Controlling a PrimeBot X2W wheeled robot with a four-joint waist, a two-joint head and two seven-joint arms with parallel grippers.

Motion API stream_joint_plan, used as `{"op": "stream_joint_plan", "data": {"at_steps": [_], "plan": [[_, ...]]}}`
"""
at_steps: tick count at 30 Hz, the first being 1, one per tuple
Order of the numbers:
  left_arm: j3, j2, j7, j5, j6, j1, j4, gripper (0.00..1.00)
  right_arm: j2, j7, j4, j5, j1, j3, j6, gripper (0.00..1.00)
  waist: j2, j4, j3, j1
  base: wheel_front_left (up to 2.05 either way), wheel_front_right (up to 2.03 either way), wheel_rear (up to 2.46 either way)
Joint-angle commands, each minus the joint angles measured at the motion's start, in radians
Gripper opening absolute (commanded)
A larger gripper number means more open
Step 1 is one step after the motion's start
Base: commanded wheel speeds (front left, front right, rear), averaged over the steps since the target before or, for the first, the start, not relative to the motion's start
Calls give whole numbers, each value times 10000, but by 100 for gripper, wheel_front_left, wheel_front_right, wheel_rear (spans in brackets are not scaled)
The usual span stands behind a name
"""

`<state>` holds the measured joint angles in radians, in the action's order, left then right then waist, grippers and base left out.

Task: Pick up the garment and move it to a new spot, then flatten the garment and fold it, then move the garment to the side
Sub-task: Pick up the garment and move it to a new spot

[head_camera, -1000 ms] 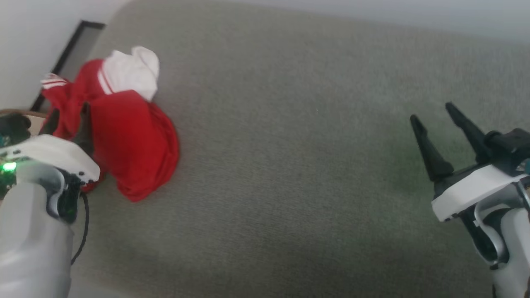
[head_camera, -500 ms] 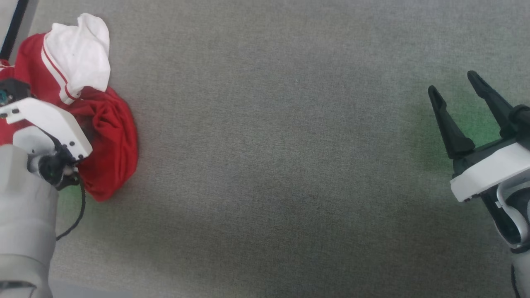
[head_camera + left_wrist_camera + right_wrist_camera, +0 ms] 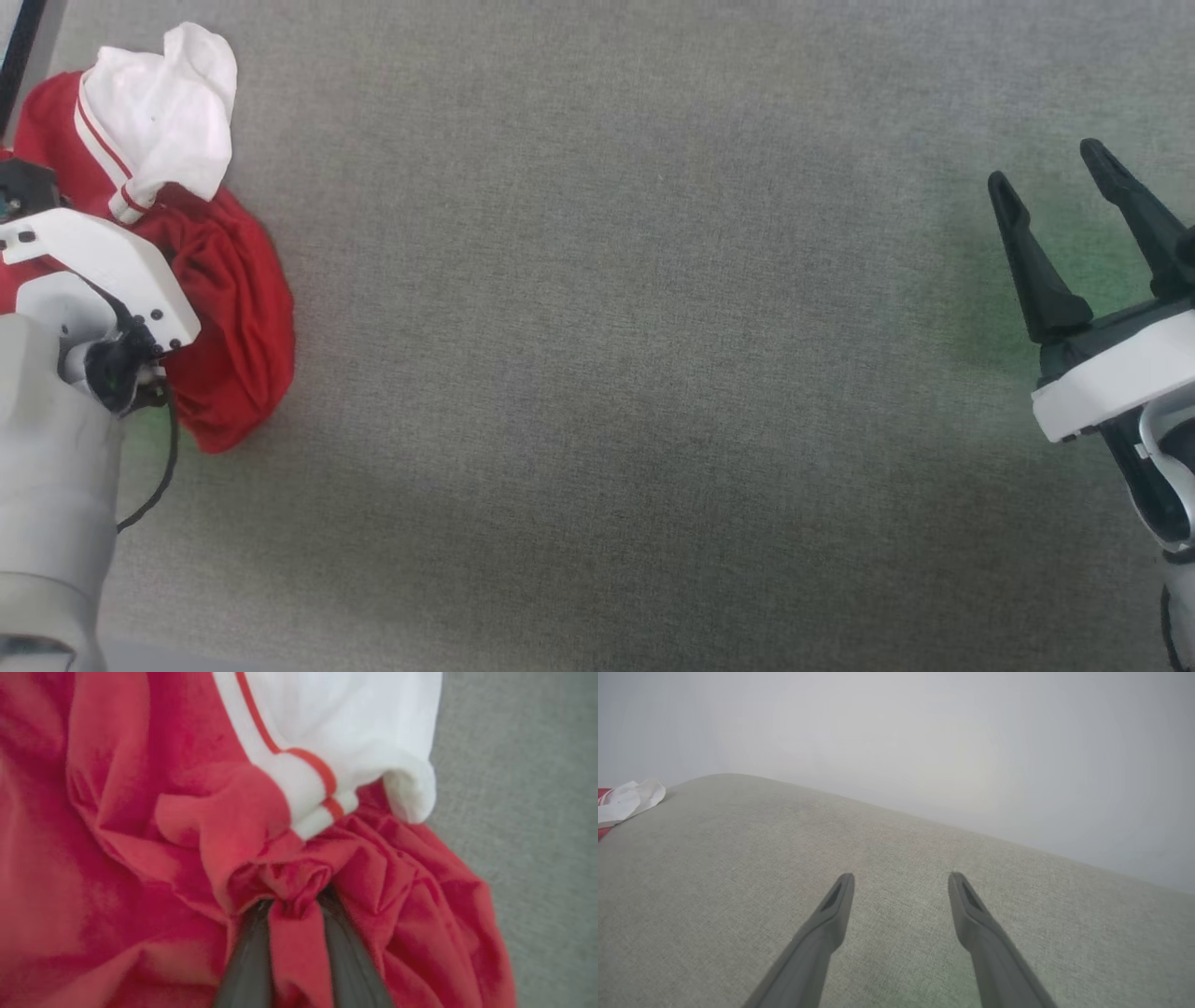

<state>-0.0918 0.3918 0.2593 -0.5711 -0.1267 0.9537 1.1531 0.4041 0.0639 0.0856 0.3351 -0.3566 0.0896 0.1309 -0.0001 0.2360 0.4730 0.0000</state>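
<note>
Red garment (image 3: 233,308) sits pinched by one thin fold in the left gripper (image 3: 294,900), which may slip on lifting; right gripper (image 3: 1044,163) stands wide, empty

Garment (image 3: 229,317), upper left of the head view: bright red body, white sleeve (image 3: 163,103) seamed with thin red-and-white stripes. Surface (image 3: 653,373): grey-green, fine woven texture, faintly tinted green at the right edge. Right gripper (image 3: 1046,163), right edge: black fingers (image 3: 1036,271), white housing. Left forearm (image 3: 47,467), lower left: pale grey. Wall (image 3: 924,732), top of the right wrist view: plain pale grey.
</note>
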Motion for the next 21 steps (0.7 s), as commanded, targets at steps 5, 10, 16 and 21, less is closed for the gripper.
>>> {"op": "stream_joint_plan", "data": {"at_steps": [5, 10, 16, 21], "plan": [[-479, 688, -815, -127, -35, -9, -926, 0, -182, -219, -194, -66, 208, -259, -3, 100, 1, 105, -468, 0, 0, 0, 0], [-962, 1444, -1564, -45, -37, 40, -1803, 0, -382, -400, -396, -56, 398, -480, -3, 100, 1, 174, -992, 0, 0, 0, 0], [-1566, 2271, -1448, -116, -38, 308, -3018, 0, -592, -617, -619, -27, 572, -620, -6, 100, 1, 211, -1617, 0, 0, 0, 0], [-1878, 2855, -980, -71, -38, 718, -4206, 0, -730, -693, -690, -30, 595, -705, -5, 100, 1, 134, -1876, 0, 0, 0, 0]]}}
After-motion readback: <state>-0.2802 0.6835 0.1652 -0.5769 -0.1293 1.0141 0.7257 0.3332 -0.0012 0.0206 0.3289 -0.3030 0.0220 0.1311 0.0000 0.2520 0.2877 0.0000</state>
